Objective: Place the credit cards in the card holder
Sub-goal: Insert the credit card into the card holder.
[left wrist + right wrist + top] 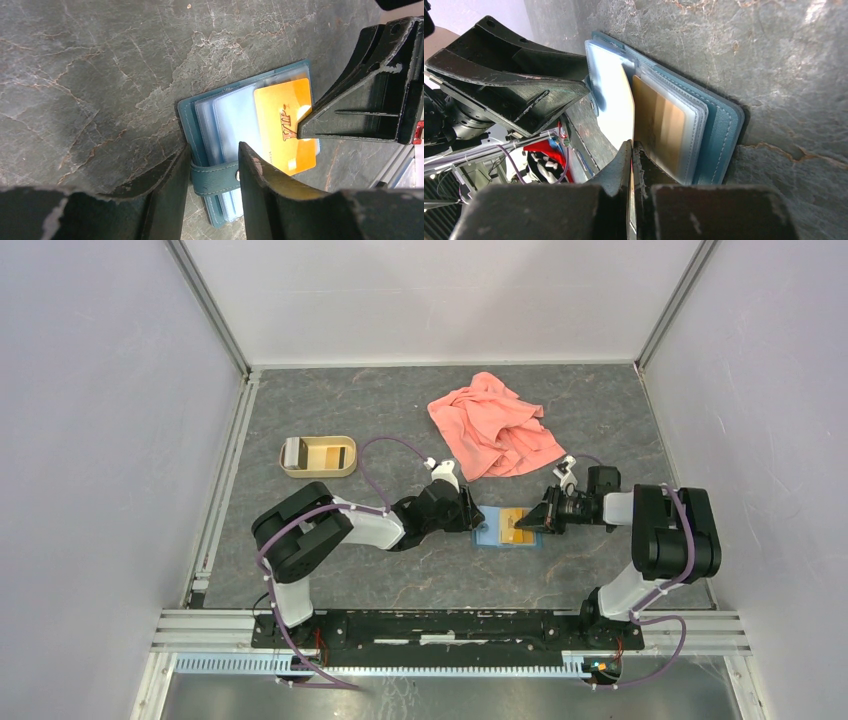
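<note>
Teal-blue folding card holder (186, 114) lies open on the grey marbled surface (400, 410), the left claw (215, 150) spread astride its snap strap (215, 176), apparently steadying it, while the right claw (631, 145) pinches a thin orange credit card (282, 107) over the clear sleeves (235, 120), seemingly for insertion.

The right gripper (631, 145) had its two black fingers pressed together on a credit card (616, 107), seen nearly edge-on, pale face turned left. The card stood against the clear plastic sleeves of the open teal card holder (719, 125), which lay flat on the grey marbled table (774, 60). One sleeve already held an orange-tan card (659, 122) (blurred behind the plastic). From the upper left the left gripper (585, 80) reached in, its tips at the holder's left edge.
</note>
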Robot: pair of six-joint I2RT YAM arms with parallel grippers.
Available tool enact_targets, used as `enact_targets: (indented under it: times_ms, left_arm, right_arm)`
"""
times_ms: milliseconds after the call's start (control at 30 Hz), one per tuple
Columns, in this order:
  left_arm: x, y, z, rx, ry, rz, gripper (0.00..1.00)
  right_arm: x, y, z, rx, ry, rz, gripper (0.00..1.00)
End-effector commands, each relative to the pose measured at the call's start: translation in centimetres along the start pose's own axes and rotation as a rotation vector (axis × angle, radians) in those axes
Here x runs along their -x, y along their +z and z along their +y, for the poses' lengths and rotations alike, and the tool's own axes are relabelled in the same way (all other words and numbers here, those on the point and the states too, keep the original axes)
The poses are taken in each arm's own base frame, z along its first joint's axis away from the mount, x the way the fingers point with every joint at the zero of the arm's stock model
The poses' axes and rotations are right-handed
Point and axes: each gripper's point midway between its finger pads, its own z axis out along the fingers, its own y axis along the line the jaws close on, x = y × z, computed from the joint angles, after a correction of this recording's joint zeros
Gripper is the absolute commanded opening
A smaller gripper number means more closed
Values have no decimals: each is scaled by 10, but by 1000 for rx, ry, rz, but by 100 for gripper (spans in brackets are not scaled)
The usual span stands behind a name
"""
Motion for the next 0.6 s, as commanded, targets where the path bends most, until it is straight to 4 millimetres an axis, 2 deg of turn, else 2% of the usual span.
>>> enact_targets:
  times_ms: [0,267,300,400,567]
  left_arm:
    - [-63,-6,63,189,78,202,48]
    - [-64,-5,60,172,68,201,47]
    - [-64,-5,60,170,67,200,47]
    - [-64,-7,60,172,65,196,47]
    - [-62,-9,59,169,65,189,47]
  right_arm:
    - [1,4,-6,-7,-4,1,4]
    - [-3,21,7,18,-86,68,9]
    - [3,23,8,22,-109,52,10]
    - [0,31,14,21,-143,81,17]
    - [-4,30,9,-2,-185,122,29]
